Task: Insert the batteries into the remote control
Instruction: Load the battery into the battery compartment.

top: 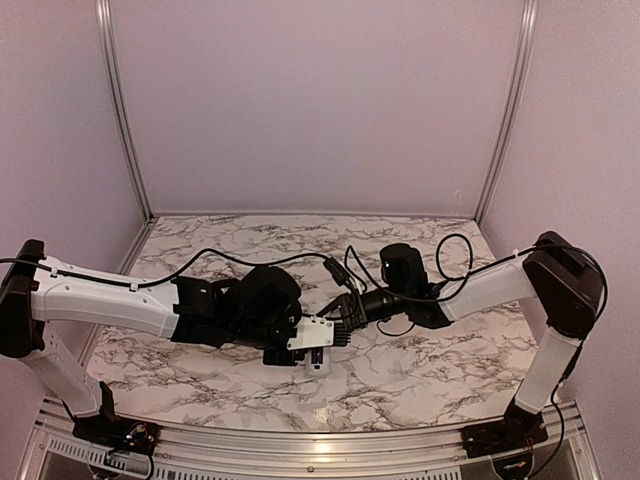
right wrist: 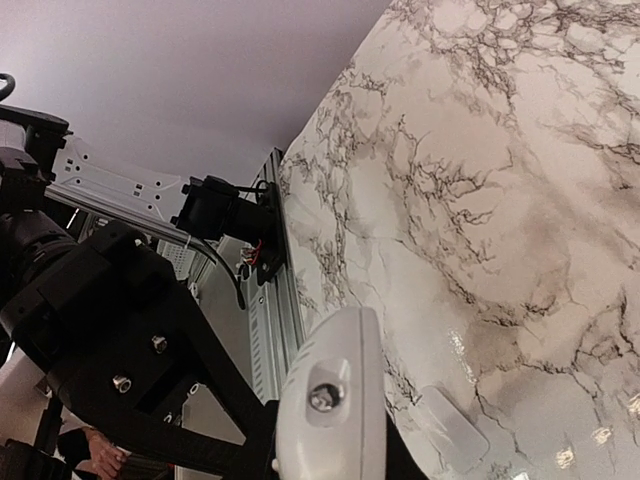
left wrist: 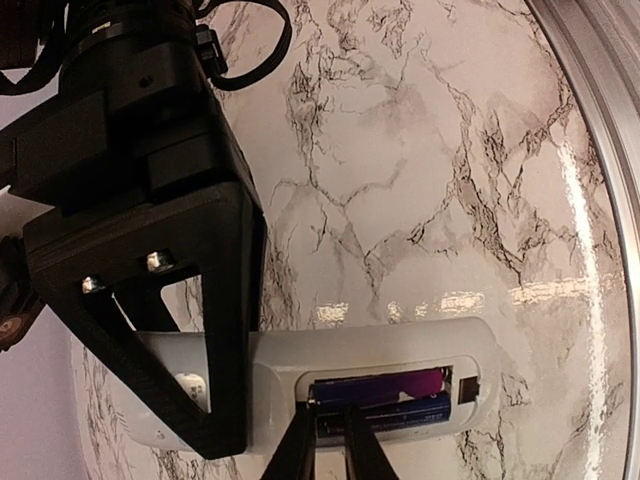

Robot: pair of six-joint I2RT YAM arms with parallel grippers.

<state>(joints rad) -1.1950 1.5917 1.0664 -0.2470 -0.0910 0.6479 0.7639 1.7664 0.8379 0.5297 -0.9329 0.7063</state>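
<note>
Item: remote control (left wrist: 400,345), white oblong plastic, held off the marble-patterned desk (top: 400,260) over its middle, nearer the near edge than the far one, between the two arms. In the left wrist view it lies lengthwise across the bottom of the picture with its back up and the battery bay uncovered. Contents of the bay: the batteries (left wrist: 385,400), two, lying side by side along the length of the remote, the upper one showing purple, the lower one dark blue. Right gripper (top: 338,322): clamped on the remote at the end away from the bay, one black finger crossing the white casing in front. In the right wrist view the rounded white end of the remote stands between its fingers, with a small metal screw (right wrist: 325,398) set in a recess. Left gripper (left wrist: 330,450): closed, with only a sliver of gap between its two thin black fingers (left wrist: 297,452). Their tips sit at the near rim of the bay, at the end of the batteries closest to the right gripper; whether they touch a battery cannot be told. Also present: a small pale flat oblong piece (right wrist: 450,425) lying on the desk below the held remote; black cables (top: 250,262) looping over both arms; an aluminium rail (right wrist: 268,330) along the near edge of the desk; plain pale walls on three sides.
</note>
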